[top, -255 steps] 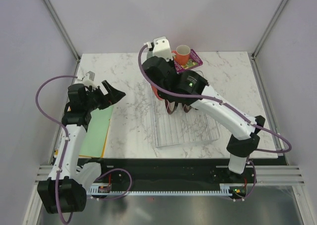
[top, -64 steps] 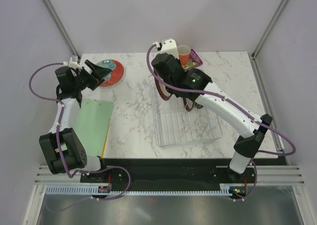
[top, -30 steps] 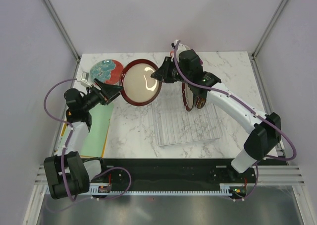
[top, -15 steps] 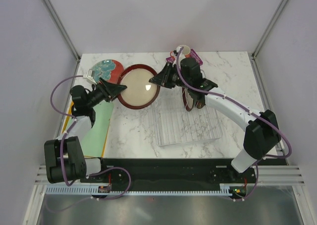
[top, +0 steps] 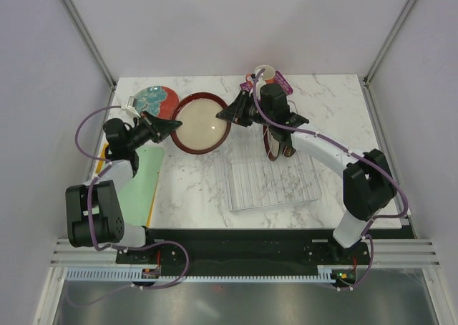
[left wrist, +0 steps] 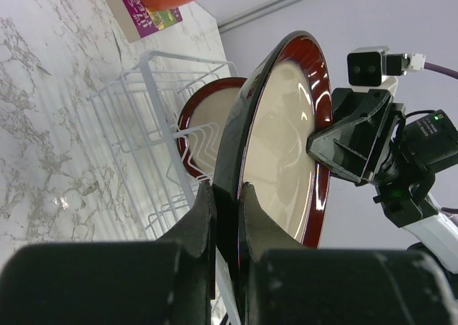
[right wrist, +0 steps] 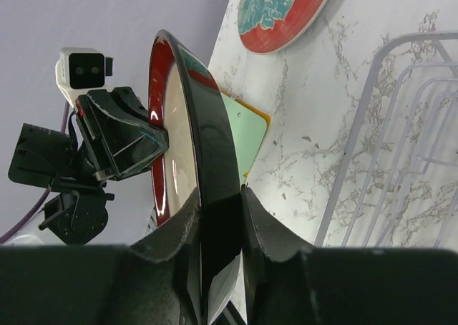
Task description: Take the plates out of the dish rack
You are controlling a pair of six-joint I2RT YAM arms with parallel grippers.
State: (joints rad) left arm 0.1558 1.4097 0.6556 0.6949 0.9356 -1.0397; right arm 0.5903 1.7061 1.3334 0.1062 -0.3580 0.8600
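Left gripper [top: 170,125]: the jaws are clamped tight on the left rim of the cream plate [top: 202,122]. One second ago they stood wide open, just short of that rim.
Right gripper [top: 229,116]: partly closed and gripping the opposite, right rim. Its hold has begun to loosen over the last second.
Cream plate: a dark red rim around a cream centre. It is held roughly level and hangs between the two grippers, above the table just off the far-left corner of the dish rack [top: 272,185]. It is clear of the ribs.
Dish rack: at least one red-rimmed plate [top: 275,143] stands upright in the far slots. The near slots hold nothing.
Floral plate [top: 152,99]: lies flat on the table, well left of the dish rack and beyond the cream plate.
Green mat [top: 137,182]: lies on the table, left of the dish rack toward its near side.
Meaning of the change: the handover has probably reached its double-grip stage, so the plate counts as unloaded but not yet set down.
Next requirement: the right gripper would need to finish opening before the left arm carries the plate away from the dish rack.
Risk: if either arm pulls while both grips hold, the rim could twist or slip.
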